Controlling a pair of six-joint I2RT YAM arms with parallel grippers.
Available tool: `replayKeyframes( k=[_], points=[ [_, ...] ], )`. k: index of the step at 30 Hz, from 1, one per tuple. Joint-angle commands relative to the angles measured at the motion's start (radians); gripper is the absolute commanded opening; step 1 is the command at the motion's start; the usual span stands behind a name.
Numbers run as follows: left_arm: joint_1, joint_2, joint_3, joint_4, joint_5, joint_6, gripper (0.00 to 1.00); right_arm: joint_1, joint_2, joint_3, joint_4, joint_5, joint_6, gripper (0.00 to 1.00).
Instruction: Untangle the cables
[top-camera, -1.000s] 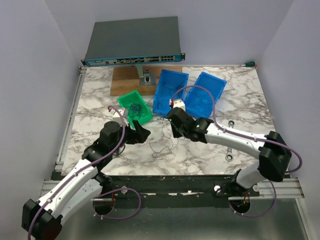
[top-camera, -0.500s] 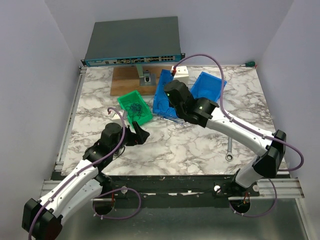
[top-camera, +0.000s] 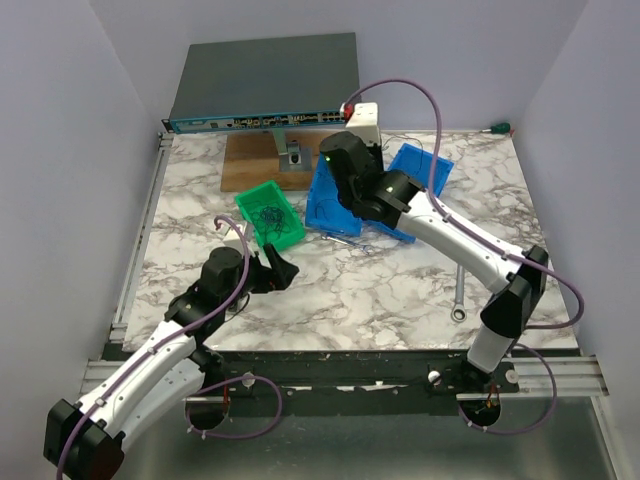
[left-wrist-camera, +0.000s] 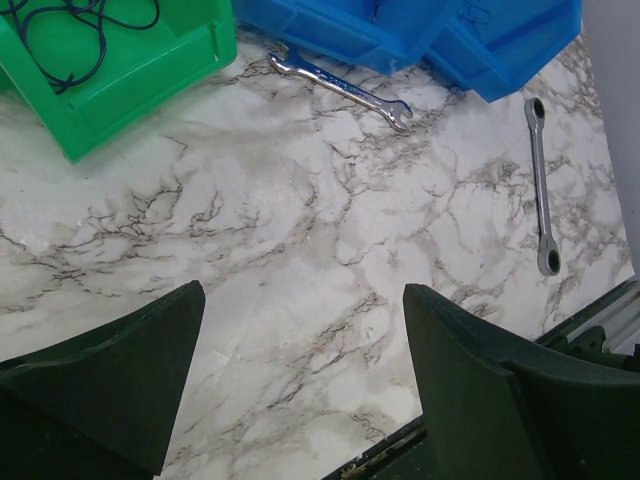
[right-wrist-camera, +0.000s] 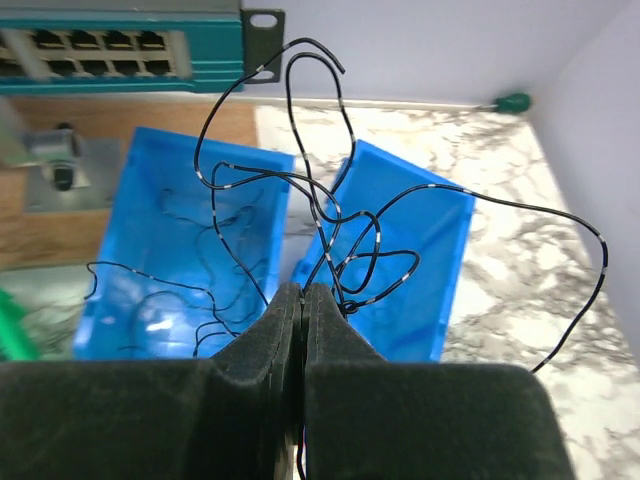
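Right gripper (right-wrist-camera: 303, 292): fingers pressed together, clamped on the cables (right-wrist-camera: 327, 212), held above the blue bins (right-wrist-camera: 150, 300).
Cables: black loops are seen fanning out above the pads; the lower ends are hidden behind the fingers.
Left gripper (left-wrist-camera: 303, 297): fingers spread wide, nothing between them, marble table (left-wrist-camera: 300, 200) beneath.
Green bin (left-wrist-camera: 130, 100): cut off by the left wrist frame; the thin wires (top-camera: 268, 216) inside are only partly seen.
Top view: a thin loop of the held strands can be made out.

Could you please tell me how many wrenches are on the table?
2: one wrench lies beside the blue bins; the other wrench lies apart, farther right on the table. More may be hidden from view.
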Motion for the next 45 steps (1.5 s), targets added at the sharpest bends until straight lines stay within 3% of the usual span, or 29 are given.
replayKeyframes(
  k=[1, 6, 12, 20, 24, 27, 35, 38, 42, 45],
  points=[
    [0.004, 0.007, -0.021, -0.002, -0.008, -0.009, 0.84, -0.002, 0.089, 0.017, 0.001, 0.134, -0.069, 0.01],
    [0.004, 0.032, -0.022, 0.016, -0.035, 0.008, 0.84, -0.003, 0.212, 0.028, 0.088, 0.099, -0.120, 0.01],
    [0.004, 0.050, -0.069, 0.121, -0.052, 0.078, 0.83, -0.004, 0.422, 0.166, 0.058, -0.015, -0.133, 0.01],
    [0.004, 0.036, -0.105, 0.174, -0.086, 0.138, 0.83, -0.056, 0.540, 0.235, 0.090, -0.353, -0.094, 0.01],
    [0.004, 0.025, -0.126, 0.202, -0.088, 0.149, 0.83, -0.125, 0.523, 0.138, 0.175, -0.529, -0.041, 0.01],
    [0.005, 0.025, -0.132, 0.215, -0.080, 0.155, 0.82, -0.173, 0.466, -0.029, 0.368, -0.644, -0.034, 0.00],
    [0.003, 0.031, -0.141, 0.238, -0.069, 0.162, 0.82, -0.203, 0.477, -0.145, 0.506, -0.634, -0.030, 0.01],
    [0.003, 0.013, -0.152, 0.246, -0.069, 0.166, 0.82, -0.203, 0.445, -0.171, 0.518, -0.647, -0.021, 0.08],
    [0.004, 0.008, -0.162, 0.268, -0.062, 0.167, 0.88, -0.203, 0.380, -0.161, 0.466, -0.678, 0.013, 0.41],
    [0.004, 0.024, -0.161, 0.284, -0.025, 0.170, 0.94, -0.201, 0.305, -0.198, 0.463, -0.715, 0.039, 0.53]
  ],
)
